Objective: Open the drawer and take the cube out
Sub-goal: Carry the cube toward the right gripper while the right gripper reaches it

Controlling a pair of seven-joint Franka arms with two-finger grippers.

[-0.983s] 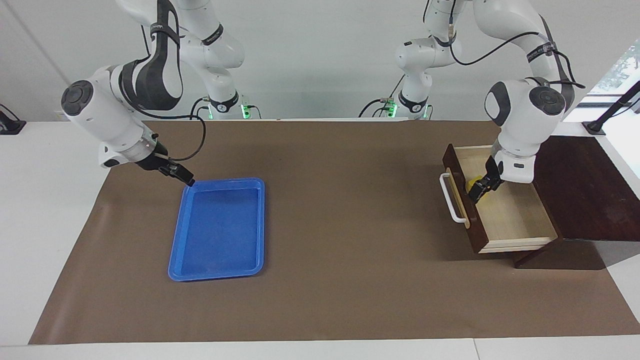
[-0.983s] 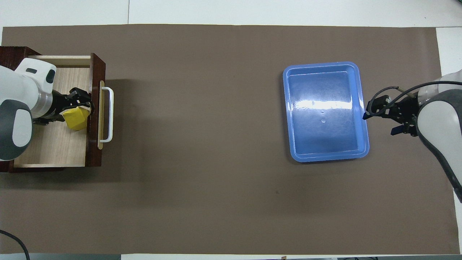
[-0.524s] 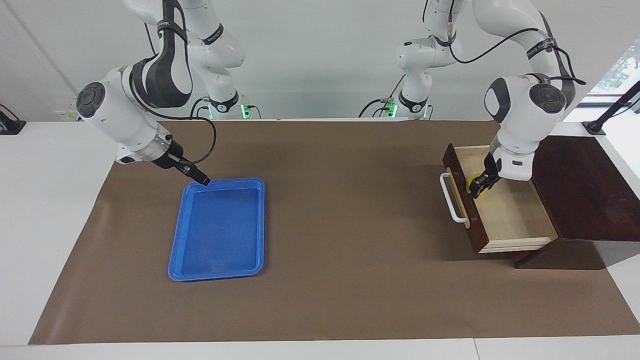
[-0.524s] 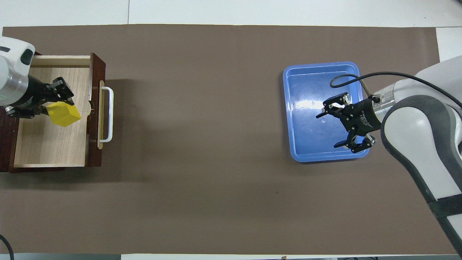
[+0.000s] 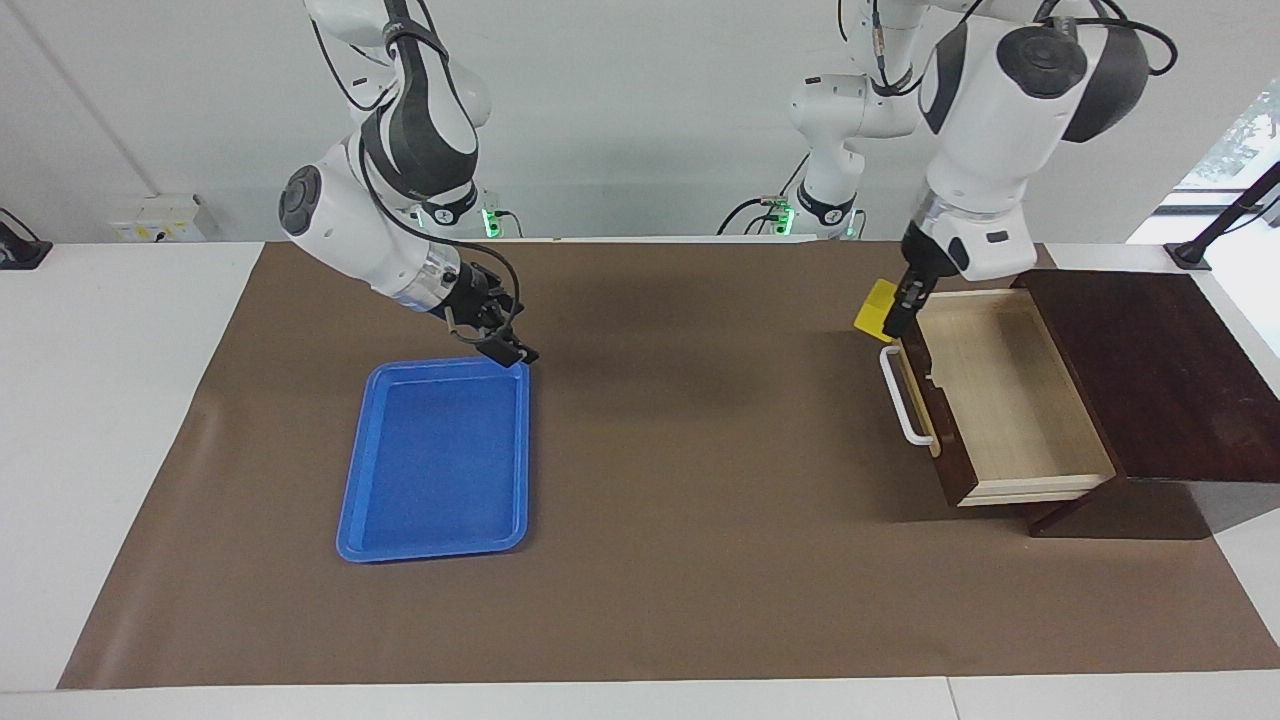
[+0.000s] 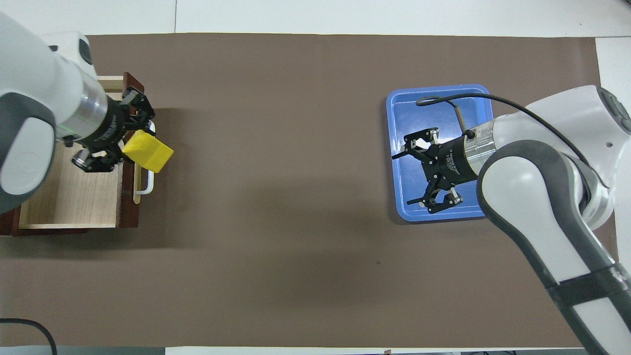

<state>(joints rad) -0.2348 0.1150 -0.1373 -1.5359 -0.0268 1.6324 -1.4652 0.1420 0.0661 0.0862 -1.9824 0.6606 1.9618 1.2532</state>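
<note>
Yellow cube (image 5: 875, 308) hanging in the left gripper (image 5: 897, 314), upper right of the facing view.
Right gripper (image 6: 410, 177) is spreading wide over the blue tray (image 6: 400, 211); the drawer (image 5: 1040, 475) is standing open.

A plain pale wall (image 5: 620, 110) runs along the robots' end of the white table (image 5: 110, 400), most of whose top is covered by a brown mat (image 5: 700, 560). A window (image 5: 1235, 140) with green foliage outside shows at the left arm's end, and a power socket (image 5: 165, 218) sits low on the wall.
</note>
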